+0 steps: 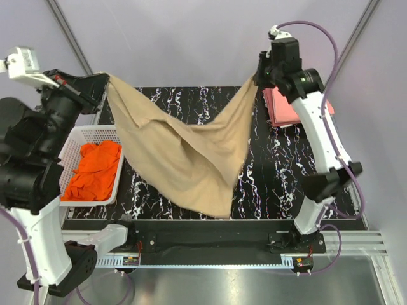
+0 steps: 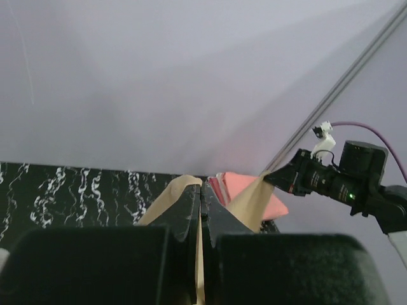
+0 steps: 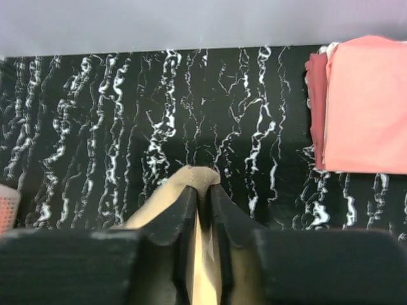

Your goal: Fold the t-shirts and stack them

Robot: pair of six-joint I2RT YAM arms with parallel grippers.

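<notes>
Currently the left tool point(image 1: 103, 81) at ten o'clock and the right tool point(image 1: 257, 77) at one o'clock each pinch a corner of the tan t-shirt point(image 1: 184, 155), sagging above the table point(image 1: 273, 171). Best lower both evenly, keeping it taut.

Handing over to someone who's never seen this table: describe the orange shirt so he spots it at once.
Find the black marbled table; at its left edge stands a white lattice basket. The orange t-shirt lies crumpled inside it, the only shirt neither folded like the pink stack at the far right nor hanging spread like the tan t-shirt.
</notes>
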